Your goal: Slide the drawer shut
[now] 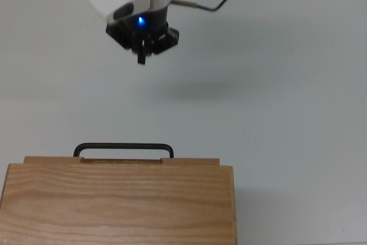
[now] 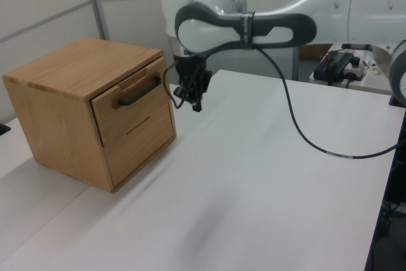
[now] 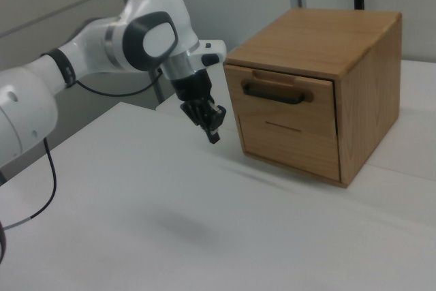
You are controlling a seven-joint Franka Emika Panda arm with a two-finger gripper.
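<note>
Gripper (image 1: 141,57) sits in the upper left of the top view, hanging over bare white table (image 1: 275,113), well apart from the drawer. Fingers pressed together, nothing between them. Blue light lit on the wrist. A black cable (image 2: 298,131) loops from the wrist down toward the table in the left view.

Drawer (image 3: 286,124) is in the wooden cabinet (image 3: 368,80), upper part of the front face; front panel looks nearly flush with the cabinet front, only a thin lip sticking out along the bottom of the top view. Black bar handle (image 1: 123,148) pokes out in the lower left of the top view, free, nothing touching it. In the left view the cabinet (image 2: 57,112) is at the frame's left, handle (image 2: 138,91) facing right, gripper (image 2: 196,103) just right of it and off the table. In the right view the gripper (image 3: 213,131) is centre-left, pointing down, cabinet at right.
</note>
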